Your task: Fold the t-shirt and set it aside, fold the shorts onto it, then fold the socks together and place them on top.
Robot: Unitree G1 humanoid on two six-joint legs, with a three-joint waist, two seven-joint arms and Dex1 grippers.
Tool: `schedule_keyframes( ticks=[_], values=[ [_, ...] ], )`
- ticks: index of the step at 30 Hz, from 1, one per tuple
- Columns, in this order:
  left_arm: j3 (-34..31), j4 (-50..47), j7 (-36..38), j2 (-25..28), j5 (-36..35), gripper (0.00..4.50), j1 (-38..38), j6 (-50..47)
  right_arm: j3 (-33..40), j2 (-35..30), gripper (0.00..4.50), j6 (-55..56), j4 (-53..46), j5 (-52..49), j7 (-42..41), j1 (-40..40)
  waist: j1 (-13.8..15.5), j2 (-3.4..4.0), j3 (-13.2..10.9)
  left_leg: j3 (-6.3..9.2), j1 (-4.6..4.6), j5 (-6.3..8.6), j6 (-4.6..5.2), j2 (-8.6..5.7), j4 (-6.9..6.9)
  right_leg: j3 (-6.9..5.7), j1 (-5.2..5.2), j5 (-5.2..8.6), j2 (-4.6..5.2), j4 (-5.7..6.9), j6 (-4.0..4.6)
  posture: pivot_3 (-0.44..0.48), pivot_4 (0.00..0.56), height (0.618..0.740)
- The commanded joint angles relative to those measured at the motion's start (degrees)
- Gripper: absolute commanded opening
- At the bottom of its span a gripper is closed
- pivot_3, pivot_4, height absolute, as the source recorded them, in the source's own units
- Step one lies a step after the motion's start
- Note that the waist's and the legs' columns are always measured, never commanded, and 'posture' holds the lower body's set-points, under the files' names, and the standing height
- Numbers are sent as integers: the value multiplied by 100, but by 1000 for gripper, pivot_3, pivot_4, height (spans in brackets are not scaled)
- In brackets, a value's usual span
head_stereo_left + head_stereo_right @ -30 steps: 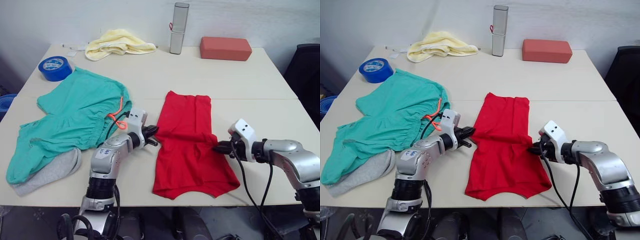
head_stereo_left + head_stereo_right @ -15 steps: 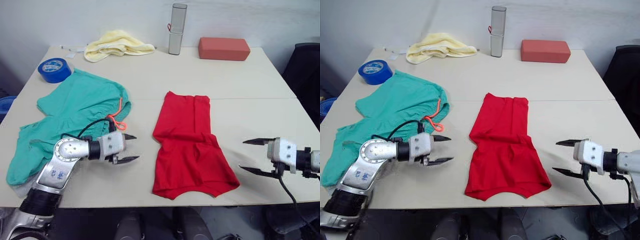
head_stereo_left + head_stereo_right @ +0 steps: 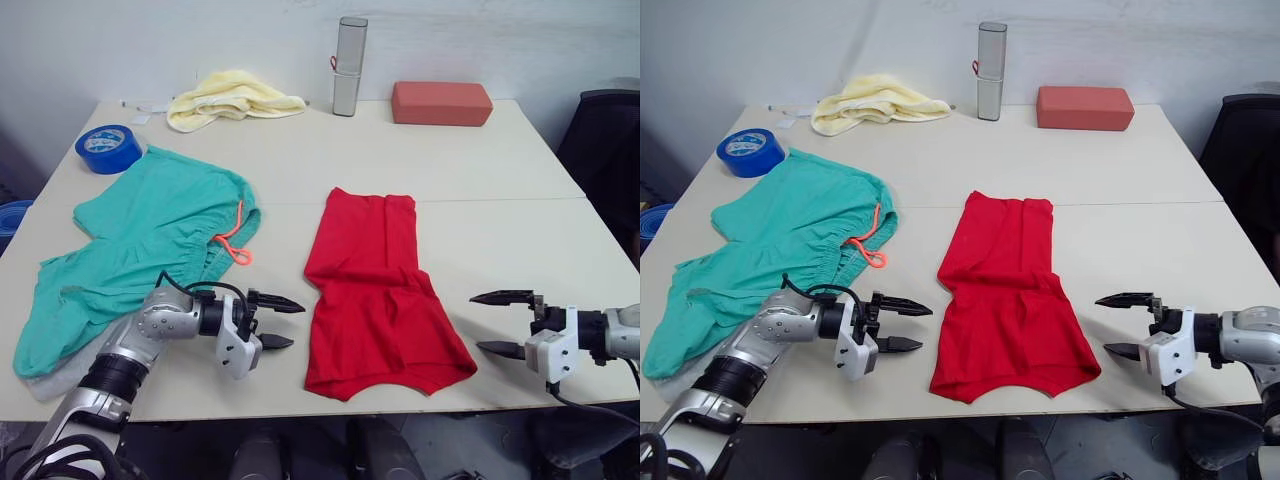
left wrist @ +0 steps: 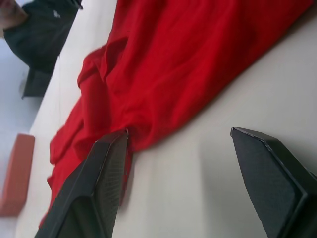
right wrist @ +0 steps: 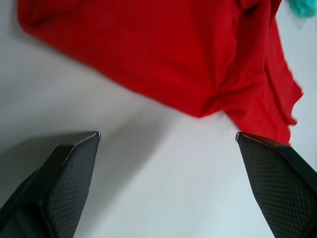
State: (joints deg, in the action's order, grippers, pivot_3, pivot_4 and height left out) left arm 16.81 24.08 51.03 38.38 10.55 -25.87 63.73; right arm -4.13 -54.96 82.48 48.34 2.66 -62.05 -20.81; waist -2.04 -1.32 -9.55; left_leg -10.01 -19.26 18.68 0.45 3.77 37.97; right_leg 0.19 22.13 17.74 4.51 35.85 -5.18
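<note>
Flanking the creased bright red cotton t-shirt [image 3: 380, 290] mid-table, the left gripper [image 3: 280, 322] and right gripper [image 3: 503, 323] hover empty, fingers spread — wrist views reveal its rumpled edges close up.

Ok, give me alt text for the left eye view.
A red t-shirt lies folded lengthwise on a table, flanked by the open left gripper and open right gripper. Green shorts lie to its left.
</note>
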Motion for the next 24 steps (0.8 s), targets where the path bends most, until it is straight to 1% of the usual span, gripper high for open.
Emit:
schedule_keyframes(
  ticks=[1,4,8,12,15,20,23,24],
  values=[
    [364,232,-56,-53,266,3500,11,196,-533,173,4482,179,-252,129,300,86,-6,3,7,4,11,1,-2,2,-2,-3,-11,3,0,-1,5,0,150,740],
    [510,278,-158,-115,352,3500,-9,197,-755,211,4482,239,-285,253,567,62,-11,9,15,6,18,3,-4,4,-5,-5,-15,5,0,0,7,0,150,740],
    [673,248,-282,-374,457,3500,-16,-39,-980,307,4482,183,-299,368,874,14,-8,-2,27,6,22,5,-2,4,-5,-6,-22,5,1,0,7,0,150,740],
    [863,117,-230,-673,279,3500,-12,-432,-1284,231,4482,149,-637,183,1115,145,30,0,38,8,24,6,1,3,-5,-8,-27,5,3,-3,7,0,150,740],
    [957,47,-207,-731,286,3512,50,-533,-1421,136,3863,51,-855,103,1264,251,48,1,39,14,23,7,2,2,-5,-12,-32,5,5,-8,7,0,150,740],
    [1093,6,-195,-786,297,3512,223,-704,-1537,21,2113,-128,-1119,24,1442,385,43,5,41,16,22,9,4,2,-5,-12,-34,5,6,-12,8,0,150,740],
    [1137,-113,-88,-779,148,2856,344,-907,-1565,-49,1018,-257,-1285,-52,1518,462,42,10,43,16,22,10,6,2,-5,-12,-35,6,6,-13,9,0,150,740],
    [1149,-154,-47,-766,89,2539,379,-966,-1571,-71,663,-297,-1334,-78,1535,488,40,11,43,16,22,10,7,2,-5,-12,-34,6,7,-13,9,0,150,740]
  ],
)
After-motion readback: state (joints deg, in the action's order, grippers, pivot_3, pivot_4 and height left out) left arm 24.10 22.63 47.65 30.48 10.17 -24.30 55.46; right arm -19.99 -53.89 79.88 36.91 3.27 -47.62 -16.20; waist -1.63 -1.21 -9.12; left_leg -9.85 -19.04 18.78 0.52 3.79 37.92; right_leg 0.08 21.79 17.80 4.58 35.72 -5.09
